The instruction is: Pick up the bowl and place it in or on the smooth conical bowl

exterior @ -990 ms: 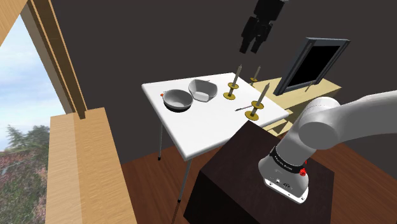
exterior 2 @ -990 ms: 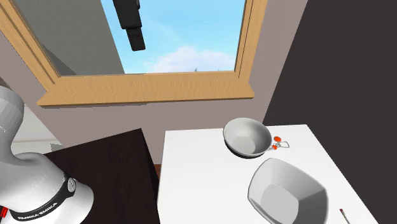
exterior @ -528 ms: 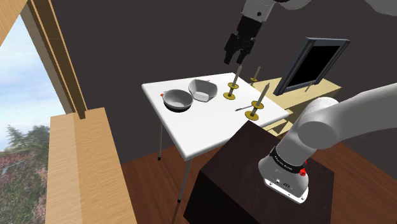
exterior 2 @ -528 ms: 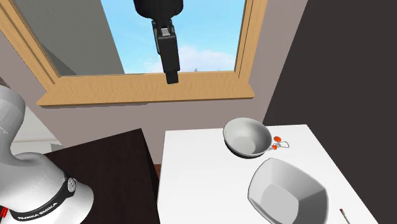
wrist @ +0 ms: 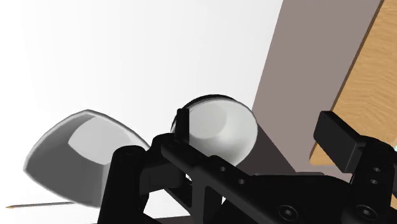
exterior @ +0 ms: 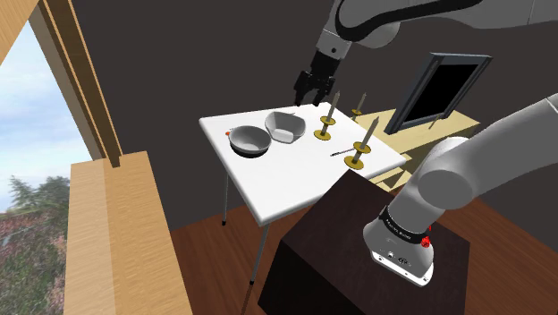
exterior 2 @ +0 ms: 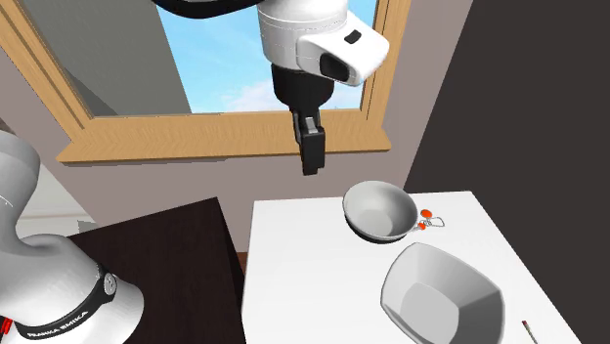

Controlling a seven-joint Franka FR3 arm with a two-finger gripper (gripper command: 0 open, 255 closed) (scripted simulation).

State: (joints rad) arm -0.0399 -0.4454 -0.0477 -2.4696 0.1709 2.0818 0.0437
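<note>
**Round bowl** (exterior 2: 379,208): grey inside, dark outside, upright by the window-side edge of the white table (exterior 2: 298,269), with a small red object (exterior 2: 425,221) just beside it toward the corner. The squarish white bowl (exterior 2: 442,293) stands just beside it, further in from that edge, and is judged the receiver. The gripper (exterior: 309,91) hangs well above both bowls, jaws apart and empty. In the wrist view the round bowl lies ahead between the fingers (wrist: 343,137), off-centre. The coming move is probably a descent toward the window edge. Being round, the bowl sets no long axis.
</note>
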